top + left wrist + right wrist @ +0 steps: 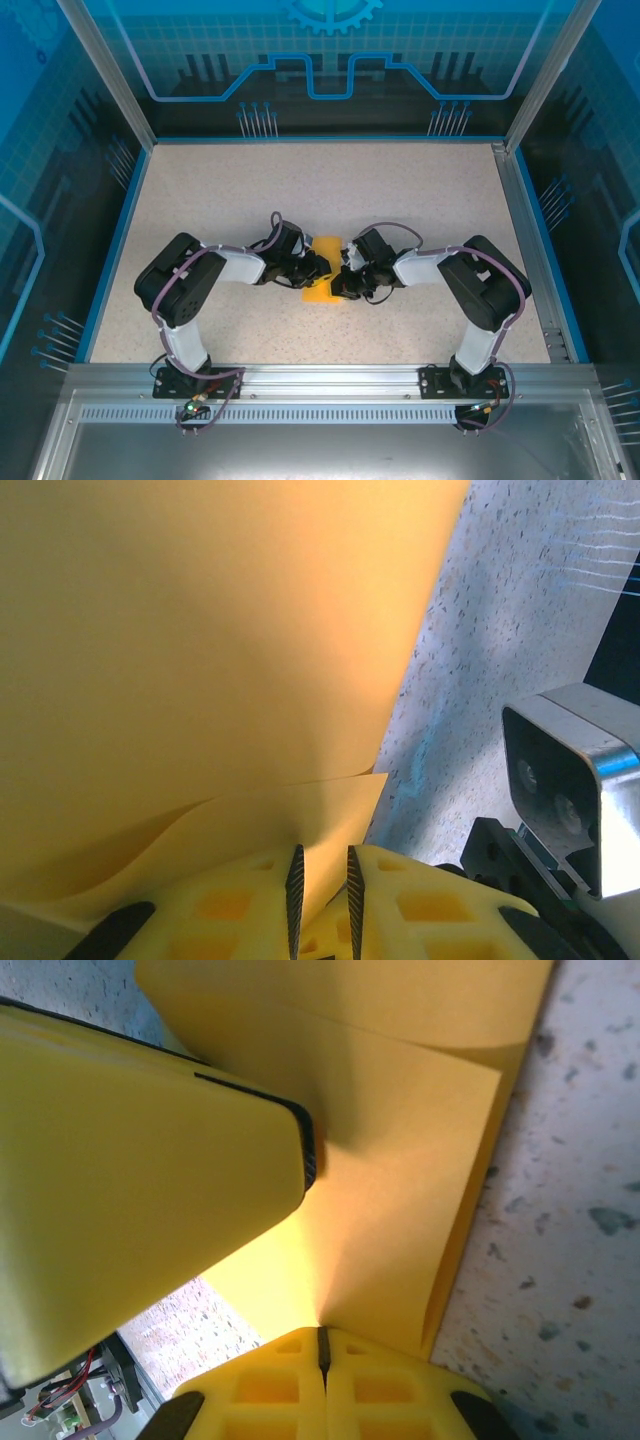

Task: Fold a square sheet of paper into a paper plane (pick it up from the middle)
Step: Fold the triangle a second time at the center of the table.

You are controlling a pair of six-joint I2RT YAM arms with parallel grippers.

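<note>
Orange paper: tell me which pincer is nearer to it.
Neither: both touch it. The left pincer straddles one edge of the orange paper; the right pincer is clamped on the opposite side.

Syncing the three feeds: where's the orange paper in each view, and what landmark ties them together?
Top external: the orange paper sits mid-table between the two arms' tools.
Left wrist: it covers the upper left, its lower edge running down between the left tool fingers.
Right wrist: it spans the centre and top, pinched by the shut right tool.
Shared landmark: the speckled tabletop.
</note>
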